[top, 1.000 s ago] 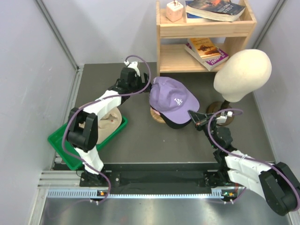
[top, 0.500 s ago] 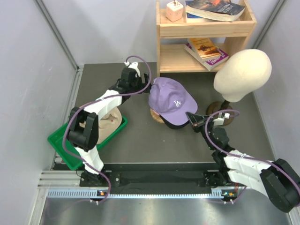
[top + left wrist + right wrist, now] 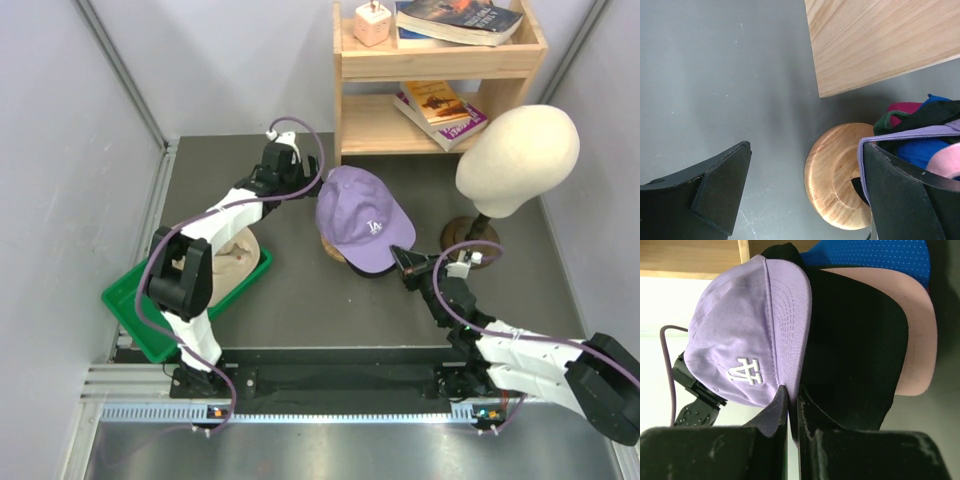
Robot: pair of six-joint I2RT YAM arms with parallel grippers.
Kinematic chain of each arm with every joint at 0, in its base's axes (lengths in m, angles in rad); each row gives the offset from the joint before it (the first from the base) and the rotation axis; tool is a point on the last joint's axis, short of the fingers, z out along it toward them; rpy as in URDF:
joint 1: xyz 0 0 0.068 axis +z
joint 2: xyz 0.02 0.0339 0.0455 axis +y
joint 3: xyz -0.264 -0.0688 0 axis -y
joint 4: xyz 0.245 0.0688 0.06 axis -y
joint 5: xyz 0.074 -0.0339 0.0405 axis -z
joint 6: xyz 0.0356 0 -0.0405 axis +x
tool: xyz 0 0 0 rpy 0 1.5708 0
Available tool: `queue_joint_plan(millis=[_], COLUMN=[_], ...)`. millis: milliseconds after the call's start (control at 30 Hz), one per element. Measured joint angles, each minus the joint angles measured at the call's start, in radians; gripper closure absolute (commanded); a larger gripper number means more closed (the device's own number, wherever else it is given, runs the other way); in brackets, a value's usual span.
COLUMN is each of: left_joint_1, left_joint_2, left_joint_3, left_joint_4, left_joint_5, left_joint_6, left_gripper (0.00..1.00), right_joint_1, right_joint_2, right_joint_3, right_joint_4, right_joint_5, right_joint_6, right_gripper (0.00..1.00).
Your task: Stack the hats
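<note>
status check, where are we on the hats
Right pincer shut on lavender cap, at brim. Left pincer open by its back edge. Cap tops the stack on wooden stand.

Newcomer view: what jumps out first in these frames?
The lavender cap tops a pile of hats on the wooden stand at mid-table, its brim pinched in the right claw. A cream mannequin head stands bare on the table's right side, by the shelf.

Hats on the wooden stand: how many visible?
6: lavender cap on top; black cap, pale pink cap and blue cap stacked under it; bright pink hat and dark green hat low in the pile. More may be hidden.
</note>
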Motion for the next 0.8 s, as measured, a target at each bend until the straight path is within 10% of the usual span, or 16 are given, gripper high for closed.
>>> queue_joint_plan(millis=[633, 800], left_joint_1=[-0.011, -0.011], left_joint_2=[0.049, 0.049], left_joint_3=[-0.019, -0.019], left_joint_4=[0.020, 0.019], left_joint_5=[-0.008, -0.014], left_joint_6=[-0.085, -0.085], left_gripper=[0.05, 0.03], right_joint_1=[0.045, 0.055], right_joint_2=[0.123, 0.083], right_joint_3=[0.013, 0.013], right_joint_4=[0.010, -0.036], right_joint_5=[0.064, 0.082], right_joint_6=[0.088, 0.096], right_gripper=[1.00, 0.85])
